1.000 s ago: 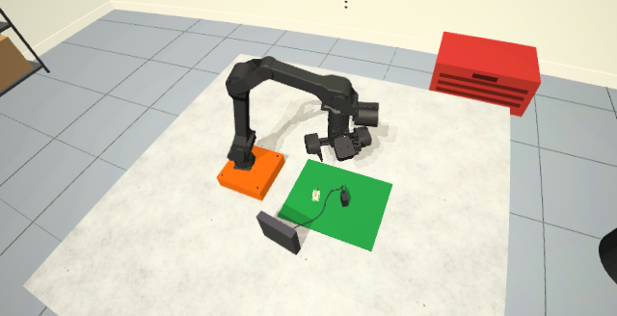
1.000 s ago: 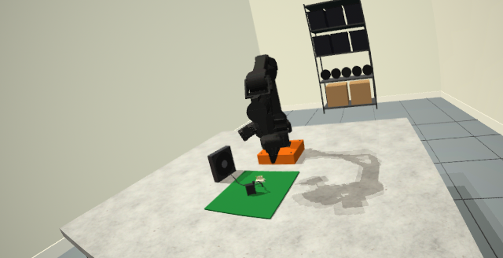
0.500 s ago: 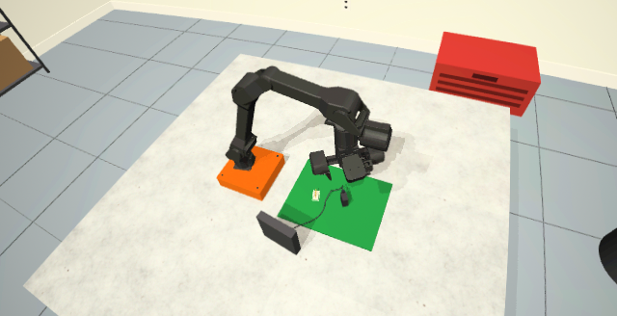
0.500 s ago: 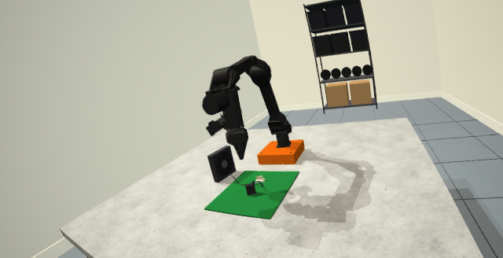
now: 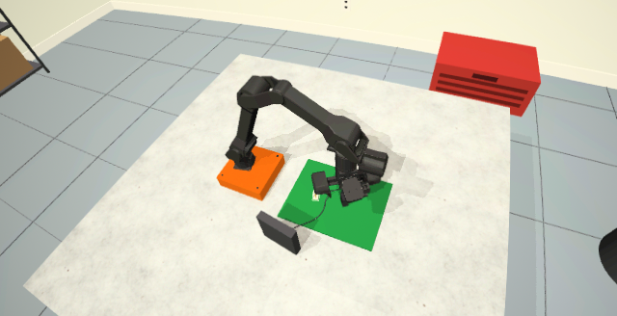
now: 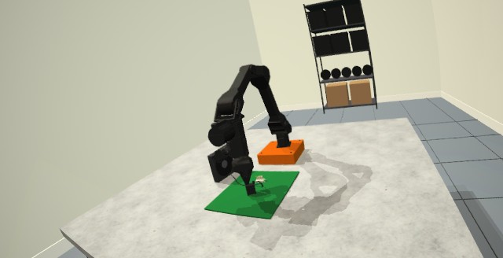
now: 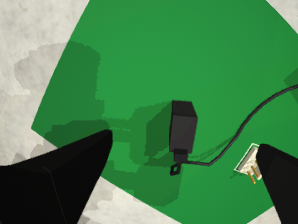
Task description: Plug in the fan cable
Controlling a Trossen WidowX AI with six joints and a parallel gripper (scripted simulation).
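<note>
The green board (image 5: 357, 229) (image 6: 236, 207) (image 7: 166, 30) lies flat on the table. The black plug (image 7: 181, 125) (image 6: 250, 189) lies on the board, apart from the small white four-pin header (image 7: 249, 161) (image 5: 315, 196) (image 6: 259, 179). A thin black cable (image 7: 233, 139) (image 5: 313, 217) runs from the plug to the black fan (image 5: 279, 231) (image 6: 220, 165), which stands on edge by the board's corner. My gripper (image 7: 185, 144) (image 5: 337, 187) (image 6: 247, 177) is open and empty, low above the board, with the plug between and below its fingers. In the top view the gripper hides the plug.
The arm's orange base (image 5: 251, 176) (image 6: 280, 152) stands beside the board. A red toolbox (image 5: 487, 72) sits on the floor beyond the table's far corner. A black shelf rack (image 6: 342, 53) stands against the back wall.
</note>
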